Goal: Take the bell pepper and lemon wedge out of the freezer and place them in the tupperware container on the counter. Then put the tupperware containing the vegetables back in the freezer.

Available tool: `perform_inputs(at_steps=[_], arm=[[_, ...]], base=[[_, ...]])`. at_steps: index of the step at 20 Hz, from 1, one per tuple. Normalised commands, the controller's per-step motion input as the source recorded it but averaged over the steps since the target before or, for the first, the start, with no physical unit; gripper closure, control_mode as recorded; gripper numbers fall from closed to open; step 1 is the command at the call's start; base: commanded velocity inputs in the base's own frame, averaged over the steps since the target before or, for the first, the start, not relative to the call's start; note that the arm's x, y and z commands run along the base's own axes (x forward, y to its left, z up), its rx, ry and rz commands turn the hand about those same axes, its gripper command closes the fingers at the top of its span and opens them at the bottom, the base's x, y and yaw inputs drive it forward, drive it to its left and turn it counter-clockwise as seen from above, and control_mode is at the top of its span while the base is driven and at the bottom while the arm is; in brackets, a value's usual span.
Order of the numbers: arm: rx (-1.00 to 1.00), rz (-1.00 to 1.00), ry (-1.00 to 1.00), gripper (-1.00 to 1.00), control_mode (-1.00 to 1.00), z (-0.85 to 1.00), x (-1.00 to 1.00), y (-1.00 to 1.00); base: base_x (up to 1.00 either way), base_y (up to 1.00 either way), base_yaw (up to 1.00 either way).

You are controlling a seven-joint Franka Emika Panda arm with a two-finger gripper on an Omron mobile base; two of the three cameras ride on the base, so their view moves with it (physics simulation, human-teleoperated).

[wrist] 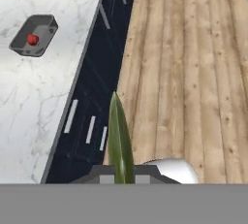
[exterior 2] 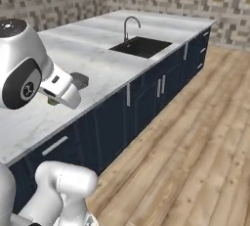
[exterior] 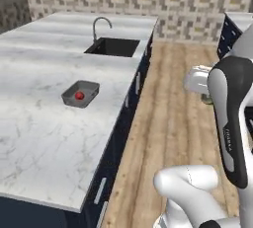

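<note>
Currently the gripper (wrist: 123, 179) is clamped on the wedge (wrist: 120, 140) over the floor, well apart from the tray (wrist: 34, 35) holding the pepper (wrist: 32, 39); a slip would drop it there.

Base views flank the arm, both facing the counter (exterior: 44, 138), hand view looking down.

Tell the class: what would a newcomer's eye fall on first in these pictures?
Probably the red bell pepper, lying inside the dark tupperware on the white marble counter. Next, the olive-green lemon wedge pinched in the shut gripper, held over the wooden floor beside the navy drawers. Farther along the counter sits a black sink.
</note>
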Motion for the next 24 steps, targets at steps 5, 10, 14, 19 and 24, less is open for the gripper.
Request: perform_inputs(at_steps=[5,10,14,19,24], arm=[[0.0,0.0,0.0,1.0,1.0,0.0,0.0,0.0],[0.0,0.0,0.0,1.0,1.0,0.0,0.0,0.0],[0.0,0.0,0.0,1.0,1.0,0.0,0.0,0.0],[0.0,0.0,0.0,1.0,1.0,0.0,0.0,0.0],[0.0,0.0,0.0,1.0,1.0,0.0,0.0,0.0]], base=[[0.2,-0.95,0.62],[0.23,-0.96,0.59],[0.5,-0.64,0.68],[0.54,-0.64,0.68],[0.52,-0.8,0.6]])
